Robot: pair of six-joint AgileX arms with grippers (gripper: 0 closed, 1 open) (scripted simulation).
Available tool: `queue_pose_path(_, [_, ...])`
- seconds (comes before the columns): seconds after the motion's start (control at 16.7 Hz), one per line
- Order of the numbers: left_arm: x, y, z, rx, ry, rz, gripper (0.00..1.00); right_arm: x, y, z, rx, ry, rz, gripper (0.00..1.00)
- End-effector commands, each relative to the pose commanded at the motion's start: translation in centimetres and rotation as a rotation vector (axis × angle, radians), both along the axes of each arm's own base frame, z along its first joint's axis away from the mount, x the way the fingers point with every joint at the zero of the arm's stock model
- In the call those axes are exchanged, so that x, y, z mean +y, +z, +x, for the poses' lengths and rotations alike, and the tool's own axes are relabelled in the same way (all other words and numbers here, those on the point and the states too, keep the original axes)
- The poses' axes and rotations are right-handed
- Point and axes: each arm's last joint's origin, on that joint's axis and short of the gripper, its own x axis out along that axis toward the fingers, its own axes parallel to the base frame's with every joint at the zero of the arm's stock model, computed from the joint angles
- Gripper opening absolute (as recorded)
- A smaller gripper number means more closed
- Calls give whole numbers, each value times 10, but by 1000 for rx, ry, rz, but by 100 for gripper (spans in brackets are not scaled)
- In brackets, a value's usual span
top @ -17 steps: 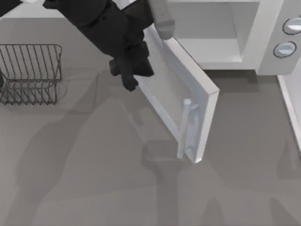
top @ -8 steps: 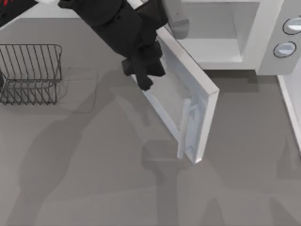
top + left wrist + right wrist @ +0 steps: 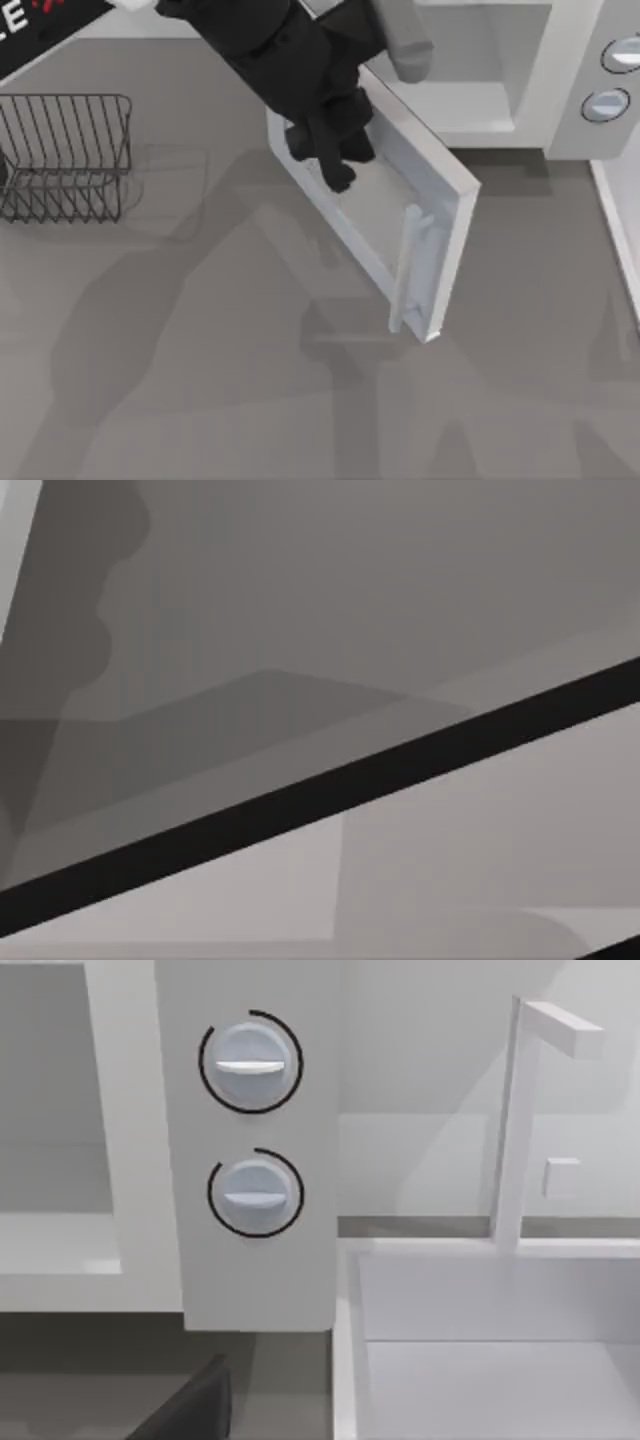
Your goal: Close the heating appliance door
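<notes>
Grey table [image 3: 200, 380], left fingers [image 3: 335, 165] on half-open door [image 3: 385, 215], spread unclear, microwave [image 3: 560, 60] cropped

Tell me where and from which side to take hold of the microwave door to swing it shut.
Best on the door near its free edge, at the vertical bar handle, coming from the outer face on the table side. It stands half open, hinged at the microwave; the left tool hangs over its window.

Wire rack [image 3: 65, 155] left, white sink [image 3: 490, 1340] right
</notes>
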Motion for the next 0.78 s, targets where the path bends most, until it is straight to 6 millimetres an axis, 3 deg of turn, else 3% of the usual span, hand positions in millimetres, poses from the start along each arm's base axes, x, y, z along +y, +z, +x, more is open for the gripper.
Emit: queue_pose_path(0.78, [-16,1,0,1,7,-1,0,0,0,0,0,0,0,100])
